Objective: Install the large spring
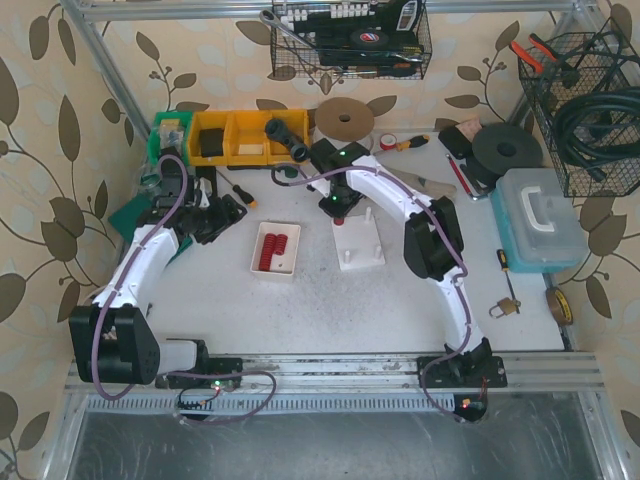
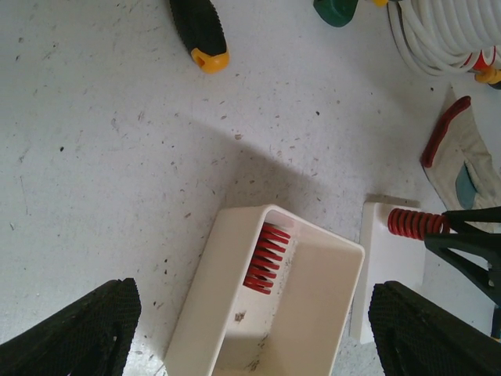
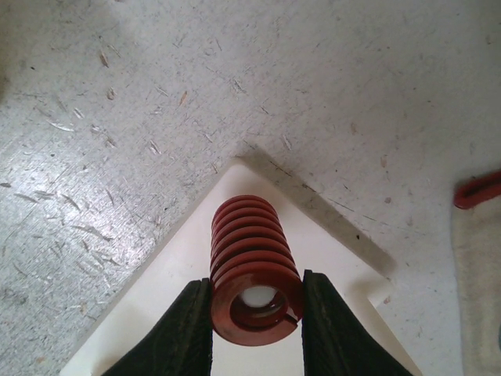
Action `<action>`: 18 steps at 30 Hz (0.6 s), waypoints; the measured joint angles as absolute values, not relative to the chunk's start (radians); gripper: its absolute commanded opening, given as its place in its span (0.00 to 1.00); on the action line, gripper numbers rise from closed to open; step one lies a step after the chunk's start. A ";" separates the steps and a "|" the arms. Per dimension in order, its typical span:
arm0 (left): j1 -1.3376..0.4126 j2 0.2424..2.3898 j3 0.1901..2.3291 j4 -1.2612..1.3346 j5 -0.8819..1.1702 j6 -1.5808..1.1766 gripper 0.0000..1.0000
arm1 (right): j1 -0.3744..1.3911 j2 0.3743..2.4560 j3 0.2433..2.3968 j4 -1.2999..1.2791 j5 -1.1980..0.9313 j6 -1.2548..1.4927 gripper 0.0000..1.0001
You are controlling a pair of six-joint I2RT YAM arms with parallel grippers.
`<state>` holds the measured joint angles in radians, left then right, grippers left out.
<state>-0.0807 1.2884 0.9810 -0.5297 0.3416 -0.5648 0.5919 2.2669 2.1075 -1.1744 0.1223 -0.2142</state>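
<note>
Seating step: the right gripper [image 3: 256, 313] clamps the spring [image 3: 252, 251] over the base [image 3: 156, 313] peg [image 3: 258, 296]; next, probably push home and release. At nine o'clock the left gripper [image 2: 250, 329] gapes, empty.

2 grippers: left gripper [image 1: 228, 212], right gripper [image 3: 257, 312]. 1 large spring [image 3: 252, 251] is held over 1 white base [image 1: 362, 255]. 1 white tray [image 1: 287, 263] holds more red springs [image 1: 270, 246], count unclear. 3 yellow bins [image 1: 245, 137] at 11 o'clock, 2 wire baskets [image 1: 350, 45] at 12 and 2 o'clock, 1 padlock [image 1: 506, 305] at 4 o'clock.
</note>
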 measured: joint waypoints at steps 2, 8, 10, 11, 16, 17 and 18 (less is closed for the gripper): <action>-0.081 1.288 0.978 -0.529 0.341 -0.565 0.84 | 0.594 2.280 2.107 -1.171 0.122 -0.214 0.00; -0.081 1.288 0.977 -0.529 0.342 -0.565 0.84 | 0.593 2.298 2.107 -1.169 0.123 -0.214 0.23; -0.081 1.288 0.977 -0.529 0.341 -0.565 0.84 | 0.593 2.298 2.107 -1.169 0.125 -0.212 0.53; -0.081 1.288 0.977 -0.529 0.341 -0.565 0.84 | 0.594 2.298 2.107 -1.168 0.128 -0.207 0.62; -0.081 1.288 0.977 -0.531 0.342 -0.565 0.83 | 0.593 2.298 2.107 -1.155 0.143 -0.182 0.67; -0.081 1.288 0.977 -0.532 0.342 -0.565 0.82 | 0.594 2.298 2.108 -1.155 0.143 -0.179 0.67; -0.081 1.288 0.977 -0.536 0.341 -0.564 0.82 | 0.594 2.297 2.111 -1.156 0.143 -0.175 0.67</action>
